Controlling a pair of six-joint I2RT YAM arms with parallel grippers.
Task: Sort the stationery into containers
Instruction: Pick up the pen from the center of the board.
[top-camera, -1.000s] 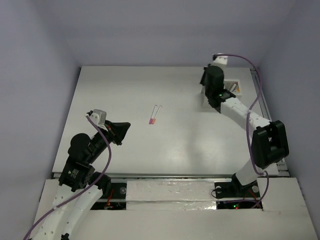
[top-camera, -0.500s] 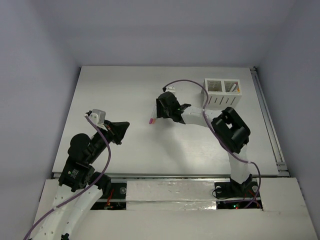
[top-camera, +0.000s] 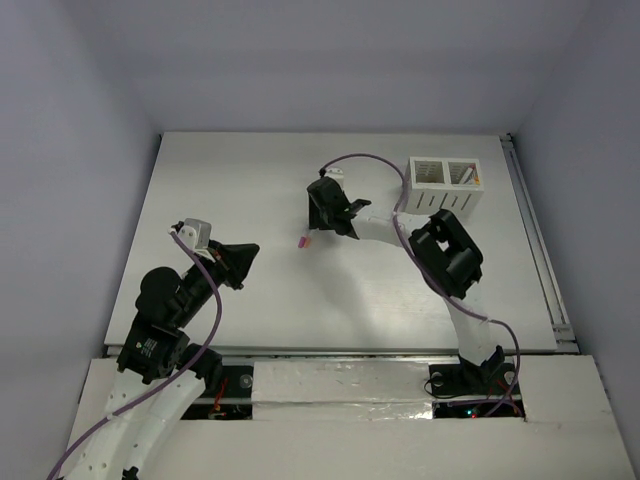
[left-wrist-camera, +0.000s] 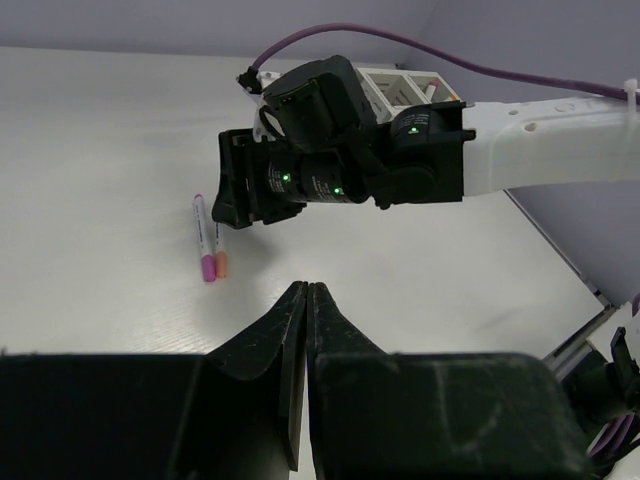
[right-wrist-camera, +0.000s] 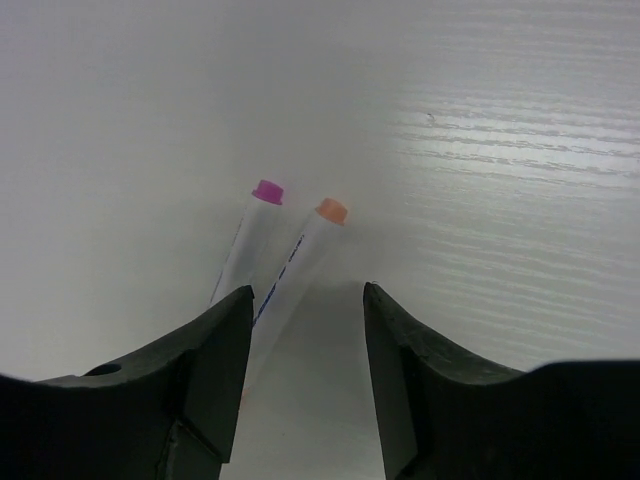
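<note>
Right wrist view: the right hand (right-wrist-camera: 307, 293) hangs with fingers apart over two pens on the table (right-wrist-camera: 500, 150). The orange-capped pen (right-wrist-camera: 310, 235) lies between its fingers and the pink-capped pen (right-wrist-camera: 243, 240) beside one finger. The left hand (left-wrist-camera: 305, 300), fingers pressed together, sits well short of them.

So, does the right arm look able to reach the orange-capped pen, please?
Probably yes: the open right gripper hangs over the orange-capped pen, nothing between, though the pink-capped pen lies beside it.
</note>
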